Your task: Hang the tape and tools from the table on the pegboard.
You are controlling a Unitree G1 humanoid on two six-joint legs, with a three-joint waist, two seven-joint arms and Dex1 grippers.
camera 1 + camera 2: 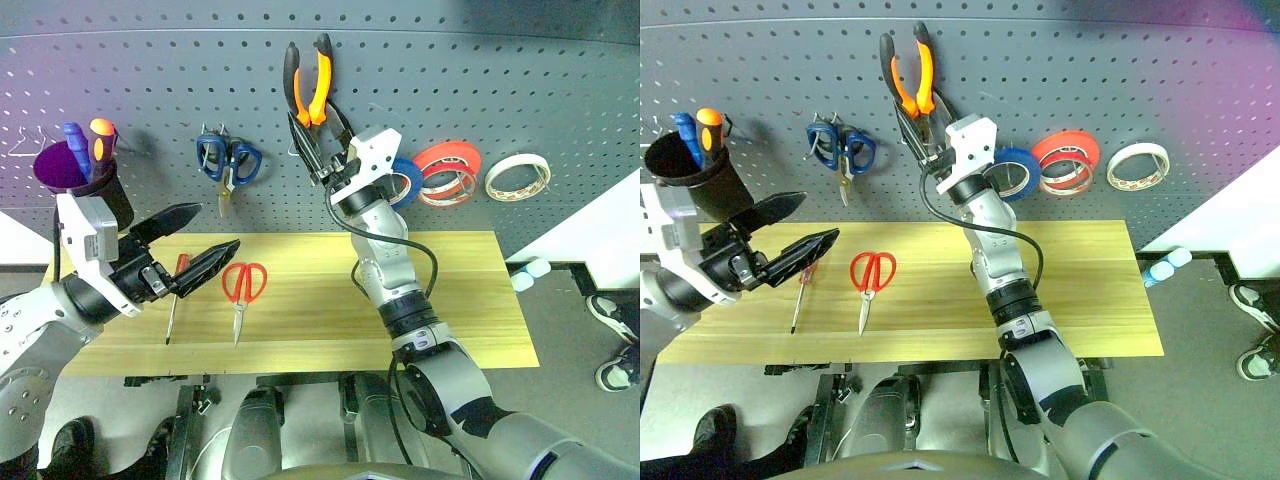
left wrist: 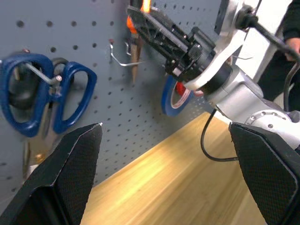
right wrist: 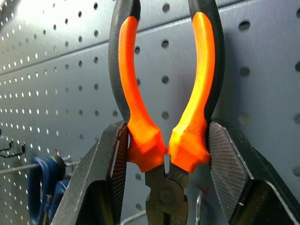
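- Two grippers are at work — the right gripper (image 1: 322,150) is raised against the pegboard (image 1: 150,70), its fingers (image 3: 108,173) pinching the pliers (image 1: 310,85) low on the orange-and-black handles, just above the pivot.
- The pliers stand upright, handles up and spread in a V, nose pointing down between the fingers, close in front of the board; a bare wire hook (image 2: 123,56) juts out beside the nose.
- The left gripper (image 1: 200,245) hovers over the left part of the table (image 1: 450,300) with its two black fingers (image 2: 70,173) spread wide, holding nothing and touching nothing.
- Just beneath that gripper lies the screwdriver (image 1: 176,295), flat on the wood, red handle toward the board.
- The red-handled scissors (image 1: 241,290) lie beside it, closed, blades pointing to the near edge.
- The whitish tape (image 1: 517,176) hangs on the board at the far right, next to a red roll (image 1: 447,170) and a blue roll (image 1: 406,180).
- Blue-handled scissors (image 1: 227,160) hang left of the pliers — further left sits a dark cup (image 1: 80,175) of tools.
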